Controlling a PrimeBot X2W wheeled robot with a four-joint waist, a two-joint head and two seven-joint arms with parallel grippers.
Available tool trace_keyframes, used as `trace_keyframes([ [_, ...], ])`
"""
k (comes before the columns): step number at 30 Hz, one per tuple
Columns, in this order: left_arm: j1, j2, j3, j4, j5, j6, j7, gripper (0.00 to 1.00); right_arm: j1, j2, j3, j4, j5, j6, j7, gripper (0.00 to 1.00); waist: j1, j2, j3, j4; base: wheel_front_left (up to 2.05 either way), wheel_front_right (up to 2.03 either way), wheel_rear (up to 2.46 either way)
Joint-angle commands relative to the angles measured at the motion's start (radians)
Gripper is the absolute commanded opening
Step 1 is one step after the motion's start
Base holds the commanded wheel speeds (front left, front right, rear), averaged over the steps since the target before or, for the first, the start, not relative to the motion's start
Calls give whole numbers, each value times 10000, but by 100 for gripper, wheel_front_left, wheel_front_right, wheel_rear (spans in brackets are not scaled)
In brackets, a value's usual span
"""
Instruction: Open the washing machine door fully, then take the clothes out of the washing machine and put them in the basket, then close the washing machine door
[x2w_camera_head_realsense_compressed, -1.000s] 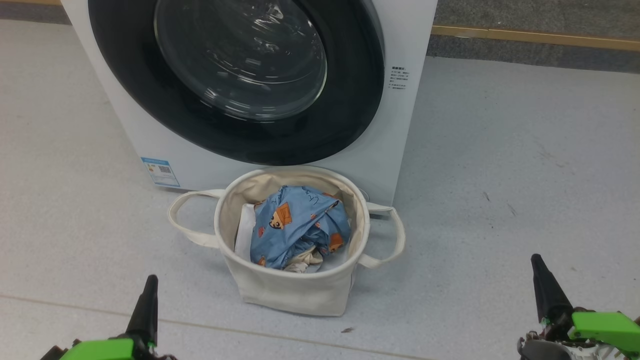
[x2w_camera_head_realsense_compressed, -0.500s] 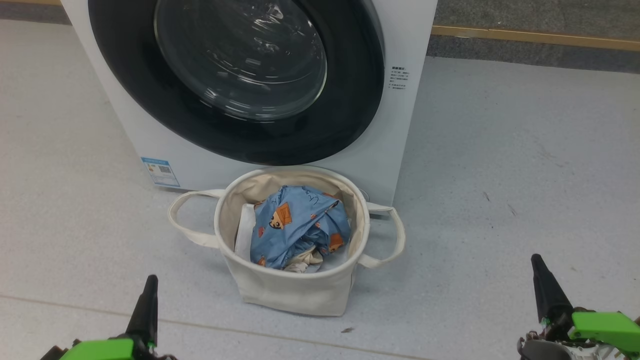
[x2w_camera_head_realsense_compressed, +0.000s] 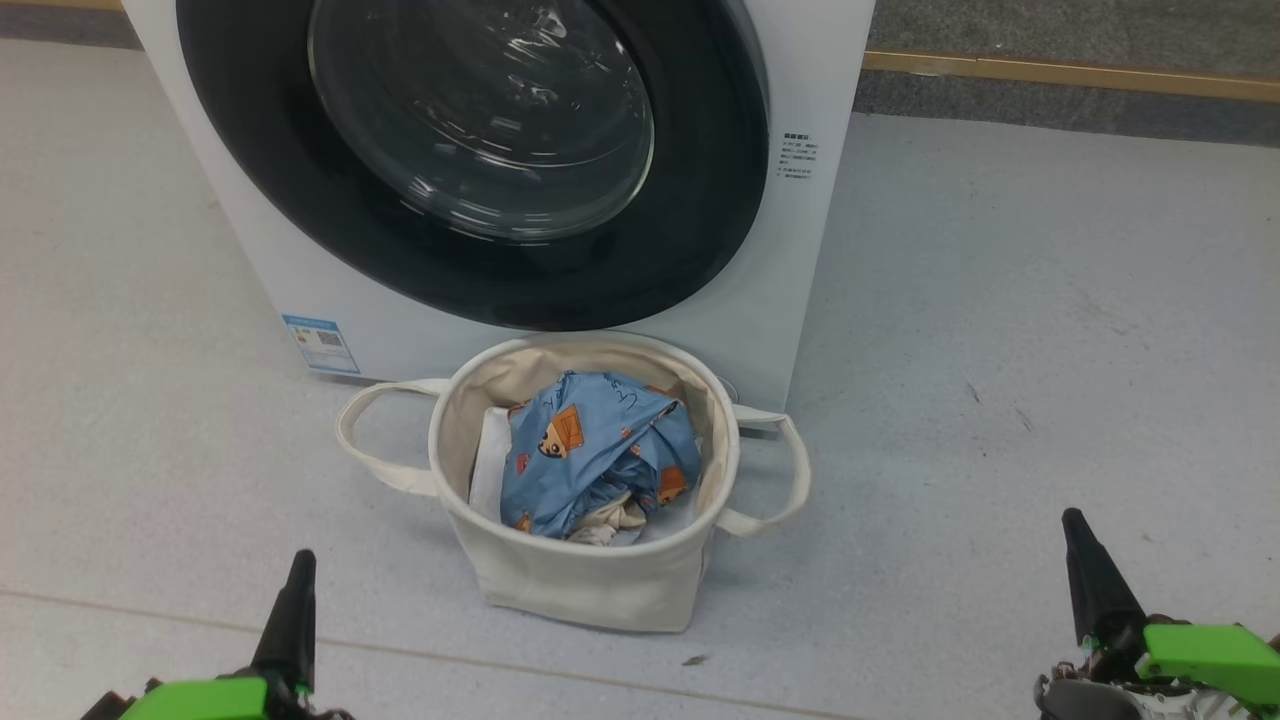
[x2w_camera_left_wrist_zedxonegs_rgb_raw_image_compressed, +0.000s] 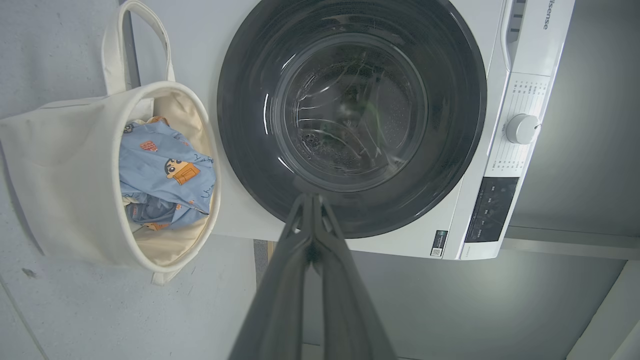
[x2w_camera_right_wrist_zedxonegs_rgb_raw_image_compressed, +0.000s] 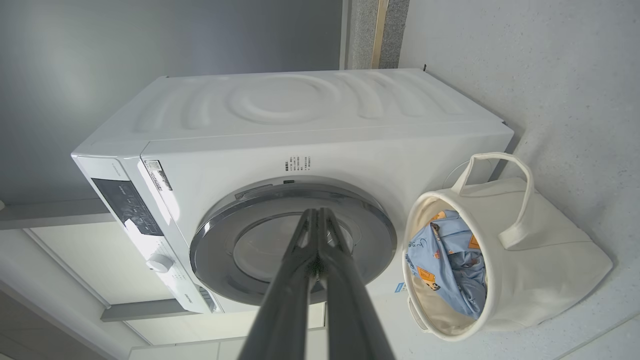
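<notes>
The white washing machine stands at the top of the head view with its round black door flush against the front. Right before it sits the cream basket, and the light blue printed clothes lie inside. My left gripper is shut at the lower left, well back from the basket, with nothing in it. At the lower right my right gripper is shut too and holds nothing. Each wrist view shows that arm's fingers pressed together: left gripper, right gripper, with door and basket beyond.
Pale grey floor spreads on both sides of the basket. A wooden strip along a dark band runs behind the machine at the upper right. A white sheet lies inside the basket beside the clothes.
</notes>
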Motion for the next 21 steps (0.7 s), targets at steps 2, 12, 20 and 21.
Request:
trace_keyframes([
  [2,-440,128,342,-263,36,-71,86,0,-501,-75,177,-306,-87,2,71,0,0,0,0,0,0,0,0],
  [12,-440,128,343,-263,37,-71,87,0,-502,-72,172,-306,-91,2,74,0,0,0,0,0,0,0,0],
  [20,-440,127,344,-263,37,-71,87,0,-502,-70,169,-306,-94,2,77,0,0,0,0,0,0,0,0],
  [21,-440,127,344,-263,37,-71,88,0,-502,-69,168,-306,-94,2,78,0,0,0,0,0,0,0,0],
])
